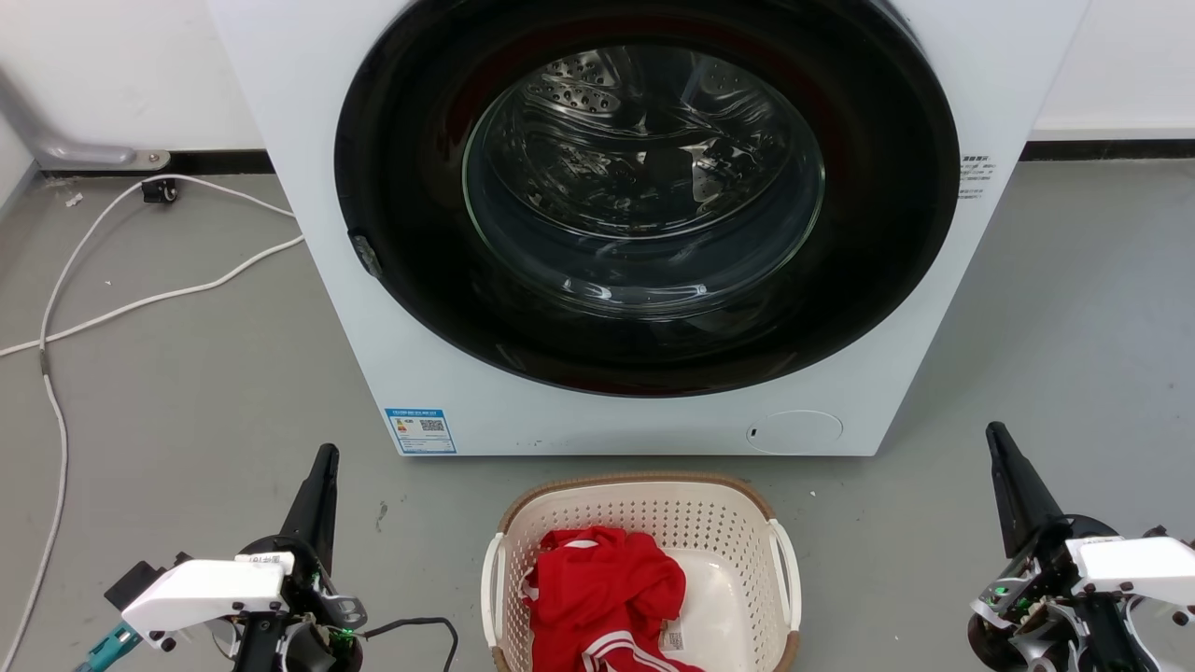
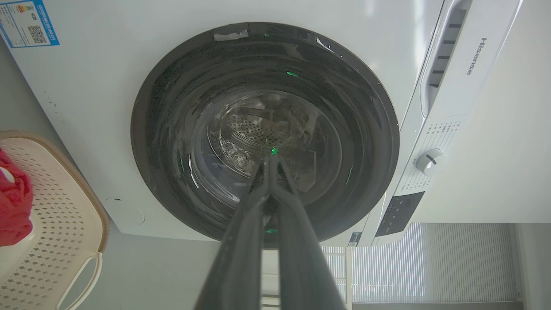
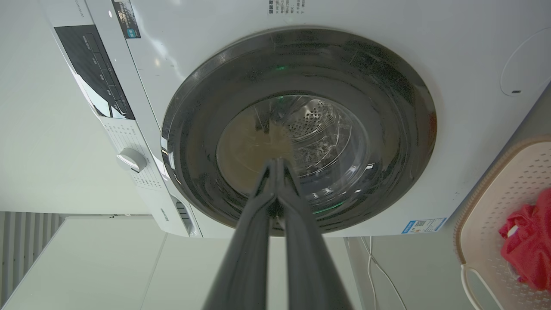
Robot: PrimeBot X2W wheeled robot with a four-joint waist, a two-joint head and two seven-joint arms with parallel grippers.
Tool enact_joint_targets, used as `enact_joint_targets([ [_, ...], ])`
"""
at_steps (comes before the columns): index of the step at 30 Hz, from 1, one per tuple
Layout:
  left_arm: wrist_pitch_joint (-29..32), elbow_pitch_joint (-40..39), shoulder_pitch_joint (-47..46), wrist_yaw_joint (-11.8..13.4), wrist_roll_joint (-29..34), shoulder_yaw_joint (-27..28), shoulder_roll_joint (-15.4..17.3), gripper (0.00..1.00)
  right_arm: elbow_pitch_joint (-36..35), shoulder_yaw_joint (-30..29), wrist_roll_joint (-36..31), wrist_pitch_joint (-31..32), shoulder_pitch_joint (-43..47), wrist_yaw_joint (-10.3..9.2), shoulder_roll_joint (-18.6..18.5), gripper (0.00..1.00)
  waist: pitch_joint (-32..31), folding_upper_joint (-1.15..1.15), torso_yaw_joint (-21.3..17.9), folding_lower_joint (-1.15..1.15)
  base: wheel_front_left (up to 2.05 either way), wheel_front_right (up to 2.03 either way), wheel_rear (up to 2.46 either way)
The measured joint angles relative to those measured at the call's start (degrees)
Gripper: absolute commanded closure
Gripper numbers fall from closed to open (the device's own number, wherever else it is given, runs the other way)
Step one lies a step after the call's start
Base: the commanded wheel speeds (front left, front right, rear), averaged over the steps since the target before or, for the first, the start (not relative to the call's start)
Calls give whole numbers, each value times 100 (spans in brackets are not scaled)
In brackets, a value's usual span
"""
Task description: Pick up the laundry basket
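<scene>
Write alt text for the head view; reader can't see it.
A cream laundry basket holding a red garment sits on the grey floor before a white washing machine. The left gripper and right gripper, both shut, flank it without touching.

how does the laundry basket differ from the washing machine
The laundry basket is far smaller than the washing machine. The basket is perforated with a brown rim; the machine is smooth-sided. The basket lies open on top, a red garment inside; the machine's round dark door faces forward. Both are pale and stand on the floor.
</scene>
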Motion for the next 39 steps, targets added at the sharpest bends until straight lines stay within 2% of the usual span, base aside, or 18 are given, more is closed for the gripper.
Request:
enact_joint_targets([
  [15,7,0,-1,0,9,13,-10,100,1,-19,-19,22,-2,0,11,100,0,0,0,0,0,0,0],
  [16,4,13,7,0,8,13,-13,0,13,-19,-18,21,8,0,13,0,0,0,0,0,0,0,0],
  [23,-125,140,129,1,35,-151,-52,0,99,49,-48,-103,166,-1,34,0,1,0,0,0,0,0,0],
  [29,-285,110,109,0,363,-252,-54,0,58,124,-303,-271,166,-1,38,0,8,0,-1,0,0,0,0],
  [33,-393,45,94,8,878,-281,-54,0,18,112,-724,-374,166,-1,40,0,13,0,-1,0,0,0,0],
  [39,-535,-85,91,140,1683,-394,-54,0,-119,85,-1723,-520,168,-1,42,0,17,0,3,0,0,0,0],
])
